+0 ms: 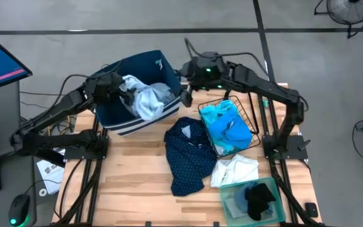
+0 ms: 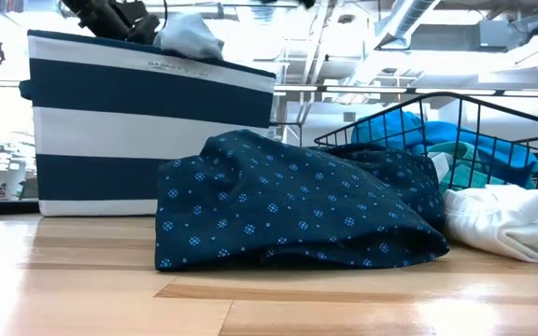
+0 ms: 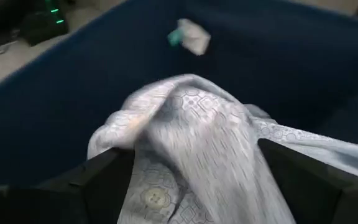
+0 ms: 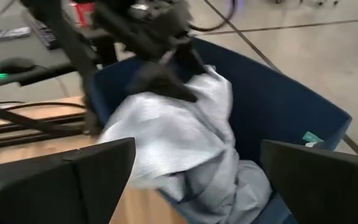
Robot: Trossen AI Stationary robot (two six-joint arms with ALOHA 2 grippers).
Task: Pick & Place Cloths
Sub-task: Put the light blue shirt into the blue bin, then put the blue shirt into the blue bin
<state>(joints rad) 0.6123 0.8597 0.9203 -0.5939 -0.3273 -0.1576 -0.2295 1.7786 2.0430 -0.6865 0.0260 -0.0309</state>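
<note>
Bin (image 1: 115,116) holds a pale shirt (image 1: 145,98), which we see draped between the spread left hand's (image 1: 122,88) fingers. Right hand (image 1: 185,96), spread and empty, hovers beside it; turquoise cloths (image 1: 227,129) fill the basket (image 1: 252,120) nearby.

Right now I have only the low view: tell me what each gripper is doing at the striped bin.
Observer: The left gripper is down inside the navy striped bin, open, with the pale blue shirt bunched between its fingers.
Operator: Now the right one.
Observer: The right gripper hovers at the bin's right rim, open and empty.
Operator: Report anything outside my frame on the right.
Observer: A green tray beside the white cloth holds a black cloth and a grey cloth.
</note>
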